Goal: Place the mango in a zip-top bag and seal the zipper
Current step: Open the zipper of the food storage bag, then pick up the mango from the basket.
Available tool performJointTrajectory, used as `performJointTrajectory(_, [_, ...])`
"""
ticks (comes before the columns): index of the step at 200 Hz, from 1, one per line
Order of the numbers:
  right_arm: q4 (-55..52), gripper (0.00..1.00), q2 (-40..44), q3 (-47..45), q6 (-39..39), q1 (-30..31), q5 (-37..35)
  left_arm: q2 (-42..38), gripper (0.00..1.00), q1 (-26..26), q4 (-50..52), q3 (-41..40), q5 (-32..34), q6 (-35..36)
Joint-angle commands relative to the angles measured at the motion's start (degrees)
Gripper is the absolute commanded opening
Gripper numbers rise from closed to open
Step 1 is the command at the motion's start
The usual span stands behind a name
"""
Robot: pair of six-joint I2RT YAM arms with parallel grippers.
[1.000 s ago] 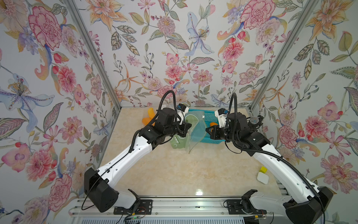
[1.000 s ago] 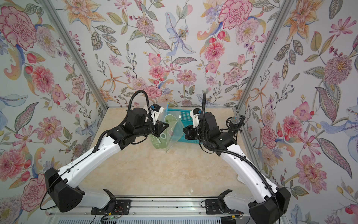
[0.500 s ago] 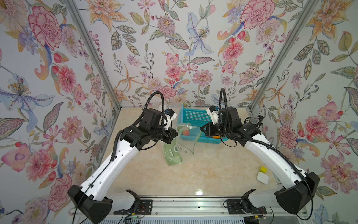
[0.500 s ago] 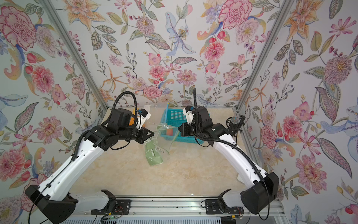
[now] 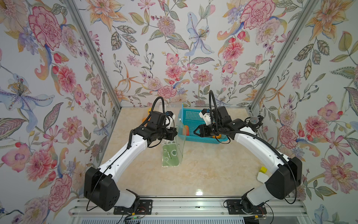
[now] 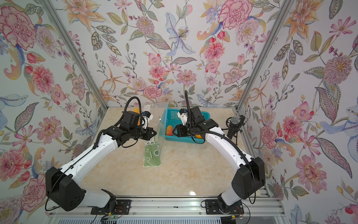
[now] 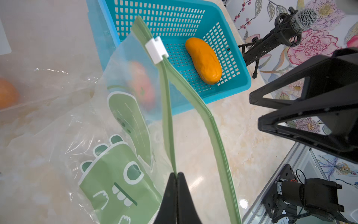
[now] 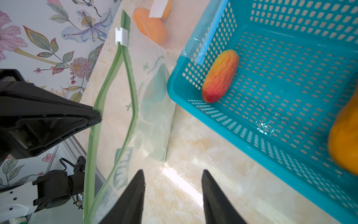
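Note:
The zip-top bag [image 5: 170, 155] [image 6: 152, 155] is clear with green dinosaur print; its bottom rests on the table. My left gripper [image 5: 175, 133] [image 7: 177, 173] is shut on one green zipper strip, holding the mouth up and gaping. The white slider [image 7: 157, 50] [image 8: 121, 36] sits at the strip's far end. A red-orange mango [image 5: 187, 130] [image 8: 220, 75] lies in the blue basket [image 5: 201, 139]. A second, orange mango [image 7: 203, 60] [image 8: 344, 139] lies at the basket's right end. My right gripper [image 5: 195, 131] [image 8: 173, 171] is open over the table between bag and basket, holding nothing.
A microphone on a stand [image 5: 253, 121] [image 6: 234, 124] is at the right wall behind the basket. Other clear bags with orange fruit [image 8: 151, 25] lie at the back left. A yellow block [image 5: 263, 169] and a white piece [image 5: 261, 177] sit front right.
The right gripper, shut at the bag's mouth a second ago, now stands open and off the bag. The bag has come lower and hangs from the left gripper alone.

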State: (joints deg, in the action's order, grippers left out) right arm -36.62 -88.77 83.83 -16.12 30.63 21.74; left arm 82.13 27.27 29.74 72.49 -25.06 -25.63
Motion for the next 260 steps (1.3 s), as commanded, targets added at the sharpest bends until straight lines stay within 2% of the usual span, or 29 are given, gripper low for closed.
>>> performJointTrajectory(1, [-0.1, 0.56, 1.0, 3.5, 3.3, -1.7, 5.0, 1.5, 0.00, -0.8, -4.2, 1.2, 0.7, -1.2])
performJointTrajectory(26, [-0.5, 0.64, 1.7, 2.9, 2.5, -6.6, -1.9, 2.7, 0.00, -1.3, -5.7, 1.2, 0.6, -1.6])
performJointTrajectory(50, [-3.8, 0.68, -1.6, 3.2, 4.1, -8.9, -19.0, 3.4, 0.00, -1.4, -7.2, 1.0, 0.5, -2.3])
performJointTrajectory(61, [-4.1, 0.71, -3.8, 3.3, 5.2, -9.3, -24.2, 3.5, 0.00, -1.3, -7.8, 1.0, 0.5, -2.5])
performJointTrajectory(112, [-6.2, 0.78, -18.5, 10.2, 8.7, -10.5, -35.5, 2.8, 0.00, -1.5, -9.1, -0.2, 1.0, -3.3])
performJointTrajectory(166, [-10.4, 0.87, -29.5, 17.8, 9.4, -10.8, -40.5, 1.8, 0.00, -1.9, -10.2, -2.2, 1.1, -4.2])
performJointTrajectory(206, [-11.0, 0.88, -33.5, 17.3, 10.0, -10.9, -40.5, 1.5, 0.00, -1.9, -11.1, -3.1, 1.2, -4.6])
performJointTrajectory(260, [-10.9, 0.77, -38.0, 18.1, 10.1, -11.2, -36.1, 1.0, 0.00, -2.6, -11.5, -3.7, 1.3, -4.8])
